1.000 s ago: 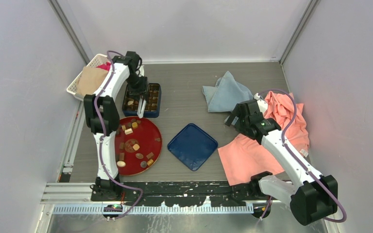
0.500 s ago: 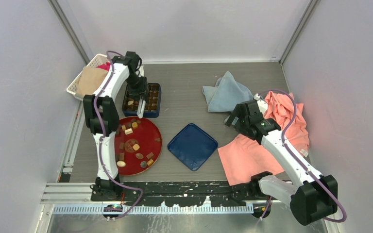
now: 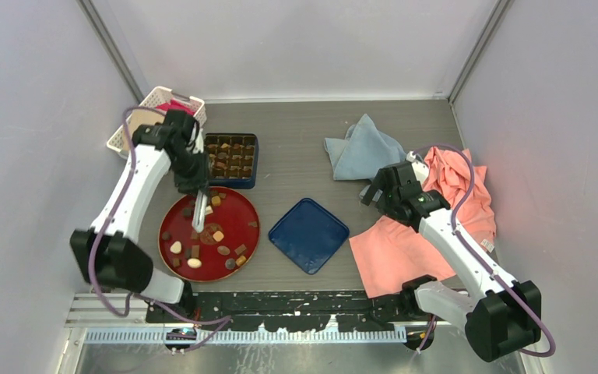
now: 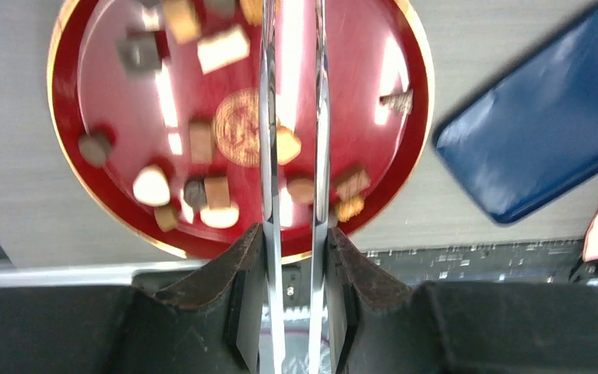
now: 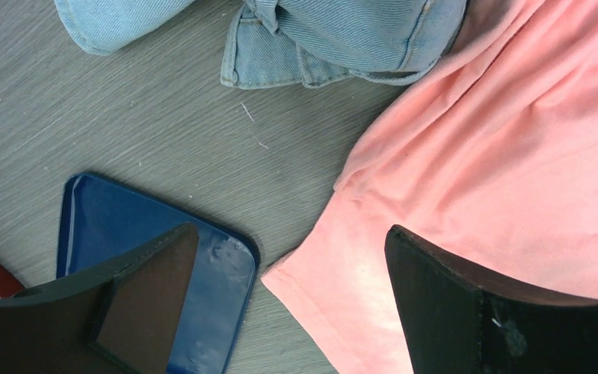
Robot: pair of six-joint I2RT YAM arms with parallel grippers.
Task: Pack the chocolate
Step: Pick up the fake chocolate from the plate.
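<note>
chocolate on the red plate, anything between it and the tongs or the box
Nothing visible. The left claw holds the tongs right over the chocolate on the red plate; the box sits just beyond the plate, and the blue lid lies off to the side.

One red plate point(image 3: 233, 214), one blue tray point(image 3: 308, 234), one chocolate box point(image 3: 233, 184), two cloths point(image 3: 362, 148) point(image 3: 428, 234)

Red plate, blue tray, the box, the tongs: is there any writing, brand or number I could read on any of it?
No readable text anywhere.
Red plate: a gold round emblem at its centre, too blurred to read.
Metal tongs, blue tray, box: no marking visible.
</note>
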